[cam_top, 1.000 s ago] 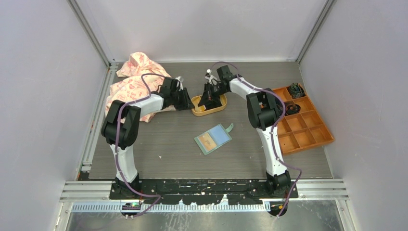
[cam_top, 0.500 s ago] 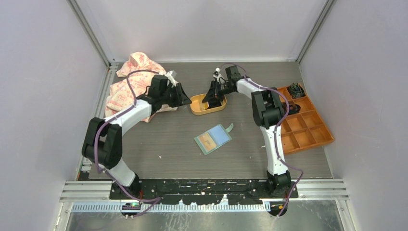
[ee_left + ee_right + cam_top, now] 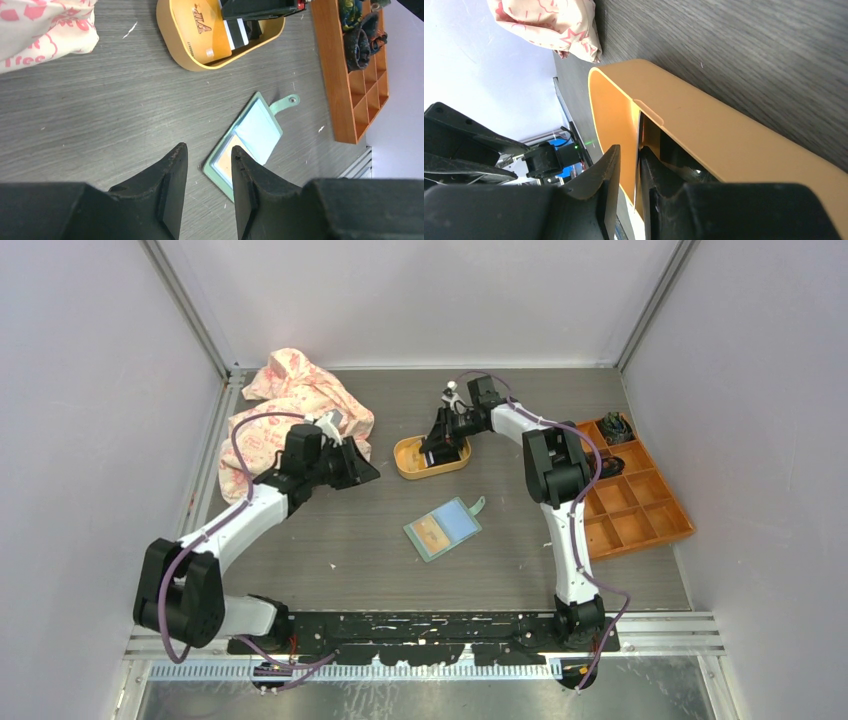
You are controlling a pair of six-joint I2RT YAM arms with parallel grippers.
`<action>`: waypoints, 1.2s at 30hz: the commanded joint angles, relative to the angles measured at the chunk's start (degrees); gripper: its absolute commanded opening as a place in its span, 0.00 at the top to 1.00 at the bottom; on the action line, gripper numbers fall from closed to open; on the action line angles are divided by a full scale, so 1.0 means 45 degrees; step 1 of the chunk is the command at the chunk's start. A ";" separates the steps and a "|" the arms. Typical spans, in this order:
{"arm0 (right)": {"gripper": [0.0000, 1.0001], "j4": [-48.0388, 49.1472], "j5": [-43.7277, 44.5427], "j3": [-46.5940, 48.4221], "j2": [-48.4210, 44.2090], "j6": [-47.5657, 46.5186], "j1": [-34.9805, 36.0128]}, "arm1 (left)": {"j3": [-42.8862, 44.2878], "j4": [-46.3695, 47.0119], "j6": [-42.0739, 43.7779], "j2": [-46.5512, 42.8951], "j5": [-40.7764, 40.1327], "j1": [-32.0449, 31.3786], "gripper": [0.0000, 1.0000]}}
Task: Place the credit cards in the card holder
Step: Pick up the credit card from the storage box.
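Desk (image 3: 340,550) has loads of bare room in the middle and front. The orange compartment box (image 3: 640,505) hugs the right edge and the crumpled cloth (image 3: 290,400) fills the back-left corner. The yellow tray (image 3: 724,135) sits back-centre with the credit cards (image 3: 207,30) in it. The card holder (image 3: 442,528) lies open, well apart toward the front. Left end effector (image 3: 207,150) is released and empty, and it's backed off from the tray since a second ago. Right end effector (image 3: 628,150) is dipped in the tray, fingers a sliver apart, can't tell if it's pinching a card.

Bright, even light with faint shadows; wrist views slightly soft.
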 commanded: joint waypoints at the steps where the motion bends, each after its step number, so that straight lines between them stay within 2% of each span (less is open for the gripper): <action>1: 0.74 0.0095 -0.0096 -0.0076 -0.1247 -0.0098 -0.0137 | -0.0496 0.0374 0.0047 -0.1233 0.0304 0.0019 0.62; 11: 0.80 0.0261 -0.0181 -0.0474 -0.1682 -0.0020 -0.0437 | -0.1763 0.0397 -0.0218 -0.2530 0.0372 0.0022 0.61; 20: 0.93 0.0547 -0.0197 -0.0880 -0.2155 0.0102 -0.0870 | -0.2389 0.1469 -0.0518 -0.3324 0.1167 0.0056 0.61; 22: 0.95 0.0823 -0.0323 -0.1135 -0.2458 0.0220 -0.1009 | -0.2569 0.1825 -0.0588 -0.3758 0.1324 0.0116 0.60; 24: 0.95 0.1019 -0.0522 -0.1381 -0.2813 0.0317 -0.1173 | -0.2919 0.2398 -0.0888 -0.4198 0.1512 0.0244 0.51; 29: 0.96 0.1119 -0.1642 -0.2081 -0.4060 -0.0424 -0.1262 | -0.4483 0.5342 -0.2561 -0.5149 0.2432 0.0663 0.23; 33: 0.98 0.0977 -0.2908 -0.3045 -0.5557 -0.1625 -0.1255 | -0.5905 0.9221 -0.3880 -0.5427 0.3565 0.0683 0.21; 36: 0.99 -0.0120 -0.3508 -0.3856 -0.6912 -0.3354 -0.1118 | -0.7064 1.2340 -0.4794 -0.5459 0.4179 0.0666 0.23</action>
